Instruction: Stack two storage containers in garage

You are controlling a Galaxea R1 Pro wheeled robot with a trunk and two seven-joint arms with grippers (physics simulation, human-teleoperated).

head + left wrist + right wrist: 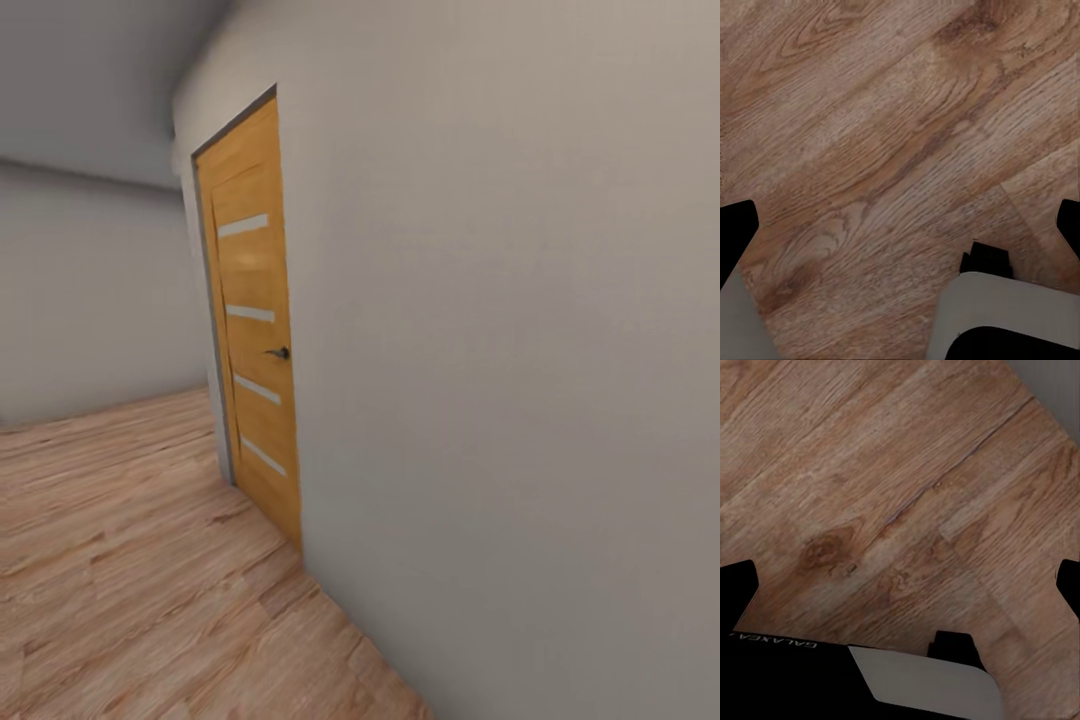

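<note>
The two storage containers are out of view. My left gripper hangs open over light wood planks, its black fingertips spread at the picture's two sides with nothing between them. My right gripper is open too, above the same planking, and its fingertips hold nothing.
A closed orange wooden door with pale glass strips and a dark handle is set in the grey wall close on my right. Wood-plank flooring stretches ahead and left to a far wall. Grey parts of my own body show beneath the left gripper.
</note>
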